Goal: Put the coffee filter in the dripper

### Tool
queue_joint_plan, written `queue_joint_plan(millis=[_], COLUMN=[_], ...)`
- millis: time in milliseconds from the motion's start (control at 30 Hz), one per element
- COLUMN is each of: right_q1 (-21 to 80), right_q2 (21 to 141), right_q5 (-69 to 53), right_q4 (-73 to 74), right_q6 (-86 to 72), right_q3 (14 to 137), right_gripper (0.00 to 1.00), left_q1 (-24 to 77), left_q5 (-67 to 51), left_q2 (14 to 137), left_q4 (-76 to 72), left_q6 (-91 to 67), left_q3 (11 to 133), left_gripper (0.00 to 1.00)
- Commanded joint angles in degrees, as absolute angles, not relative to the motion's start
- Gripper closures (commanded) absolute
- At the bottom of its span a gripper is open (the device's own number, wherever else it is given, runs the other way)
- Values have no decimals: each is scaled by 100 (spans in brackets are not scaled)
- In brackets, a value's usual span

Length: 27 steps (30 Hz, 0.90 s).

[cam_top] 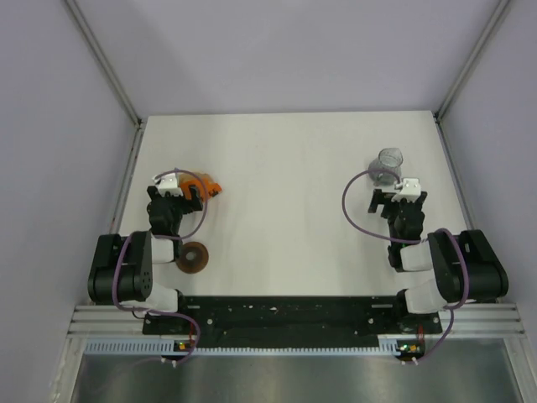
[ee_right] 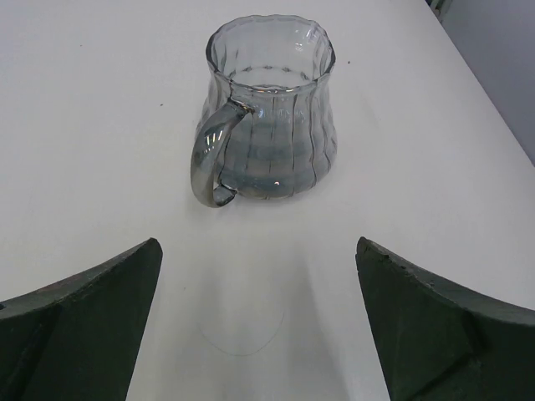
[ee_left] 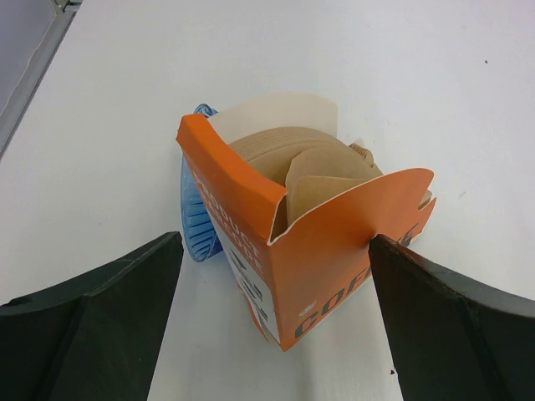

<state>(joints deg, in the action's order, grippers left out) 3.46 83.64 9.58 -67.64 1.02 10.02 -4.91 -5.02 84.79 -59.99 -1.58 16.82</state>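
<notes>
Tan coffee filters (ee_left: 305,167) stand inside an open orange pack (ee_left: 334,251) printed "COFFEE"; the pack also shows in the top view (cam_top: 208,188). My left gripper (ee_left: 276,334) is open, its jaws on either side of the pack's near corner, the right finger (ee_left: 443,326) close to or touching the pack's wall. In the top view the left gripper (cam_top: 186,191) is just left of the pack. The dark-brown dripper (cam_top: 192,257) lies near the left arm's base. My right gripper (ee_right: 259,326) is open and empty, short of the cup.
A clear grey cup (ee_right: 267,125) with a handle stands ahead of the right gripper, at the back right in the top view (cam_top: 388,164). A blue ribbed thing (ee_left: 194,213) lies behind the orange pack. Metal frame rails border the white table (cam_top: 285,210).
</notes>
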Motion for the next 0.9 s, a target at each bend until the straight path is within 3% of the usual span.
queue_joint_plan(millis=[0,200,300,433,633,867], right_q1=[290,237,237,246,316,413], right_q2=[8358,8105,7350,6584,5793,5642], right_q5=[949,555,430,634,281,238], right_q4=[-6926,-6821,-5647,-4414,-2509,-669], right_q6=[44,131,150,-649,-1318,-1327], right_q3=[1081,1063,1361,1915,3196,4595], right_gripper=[1,1,1,2,9,9], left_q1=[-527,-527,-562,-764,-1089,-1494], left_q5=[-448,-448,-99,307,-421,-2265], left_q2=[8473,8473,8333,7858,7182,7101], left_q4=[-6328,-6337,-6285,-5100,-4546,-856], left_q6=[-158,-158,-368,-738,-852,-511], left_q3=[1661,1661,1643,2100,2258,4347], left_gripper=[1,1,1,1,1,5])
